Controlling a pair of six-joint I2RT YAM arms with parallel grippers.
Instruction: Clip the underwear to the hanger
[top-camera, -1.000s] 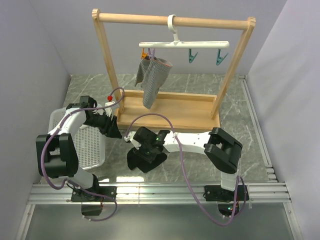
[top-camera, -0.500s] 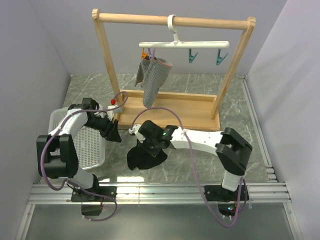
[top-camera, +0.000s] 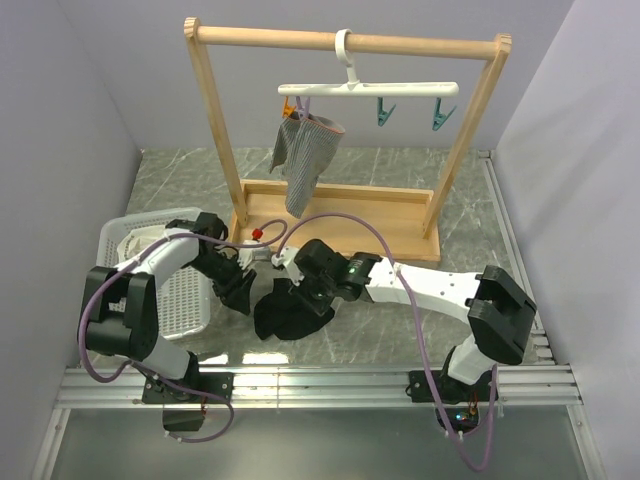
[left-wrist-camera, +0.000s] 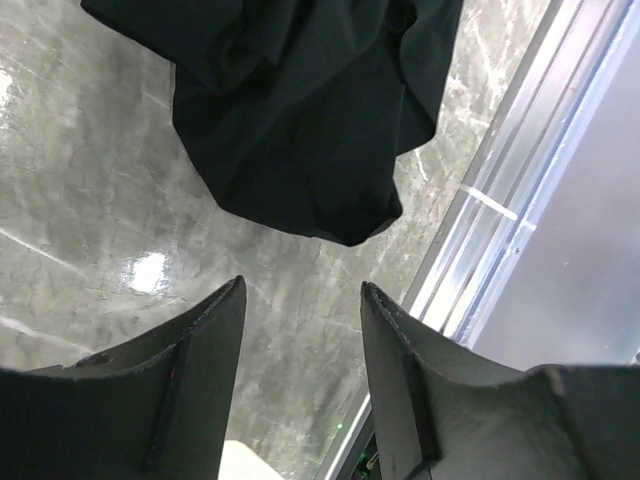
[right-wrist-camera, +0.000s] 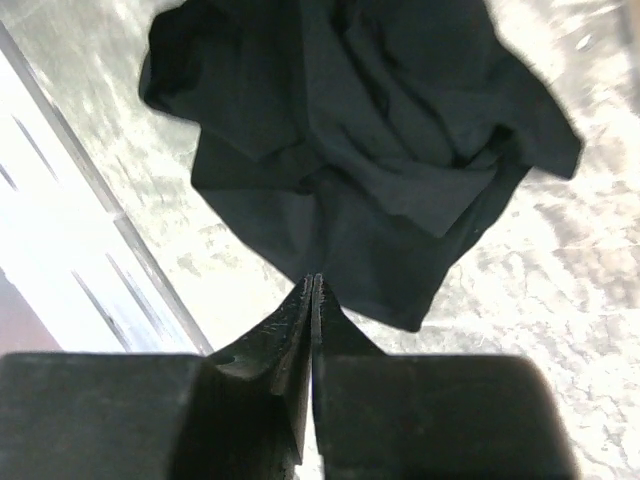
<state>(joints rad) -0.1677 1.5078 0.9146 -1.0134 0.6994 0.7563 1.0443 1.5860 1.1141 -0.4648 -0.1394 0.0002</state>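
My right gripper (right-wrist-camera: 313, 288) is clenched, fingers flat against each other. The tips are empty and above the underwear (right-wrist-camera: 370, 130), so it is not grasping the cloth. The right wrist view shows the black fabric crumpled in a heap past the fingertips, on the grey marbled table (right-wrist-camera: 560, 330).

My left gripper (left-wrist-camera: 300, 292) is released. The fingers are spread and nothing is between them, only table below. In the left wrist view the lower edge of the underwear lies ahead of the tips, near but not touching. That view also catches the metal rail (left-wrist-camera: 520, 200) along the table's near edge.

The top view does not let me read either pair of jaws. It does place things: the underwear is on the table near the front, the left gripper just to its left and the right gripper over its upper edge.

Only the top view shows the hanger (top-camera: 370, 88). It is hooked over the top bar of the wooden rack (top-camera: 215, 130), well apart from the underwear. A grey garment (top-camera: 303, 155) hangs from its left end next to the orange clip (top-camera: 289, 105). Two teal clips (top-camera: 385, 113) hang on the right half. A white basket (top-camera: 185, 300) sits at the left, beside the left arm.
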